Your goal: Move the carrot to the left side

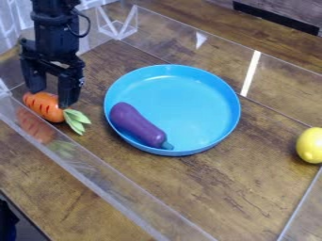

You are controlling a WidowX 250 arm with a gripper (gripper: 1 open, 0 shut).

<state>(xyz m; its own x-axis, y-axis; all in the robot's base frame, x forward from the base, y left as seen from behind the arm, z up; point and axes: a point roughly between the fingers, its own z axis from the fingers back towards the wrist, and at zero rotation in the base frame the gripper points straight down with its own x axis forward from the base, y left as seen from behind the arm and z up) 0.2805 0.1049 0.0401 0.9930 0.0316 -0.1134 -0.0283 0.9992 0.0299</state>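
Note:
The carrot point(47, 107), small and orange with a green leafy top point(75, 120), lies on the wooden table at the far left, leaves pointing right toward the plate. My black gripper point(49, 83) hangs just above and behind the carrot's thick end. Its jaws stand open, and the fingers point(71, 85) are apart from the carrot with nothing held between them.
A blue plate point(201, 94) sits in the middle with a purple eggplant point(138, 126) lying in its left part. A yellow lemon point(310, 145) rests at the right edge. A clear acrylic wall point(75, 165) runs along the table's front and left sides.

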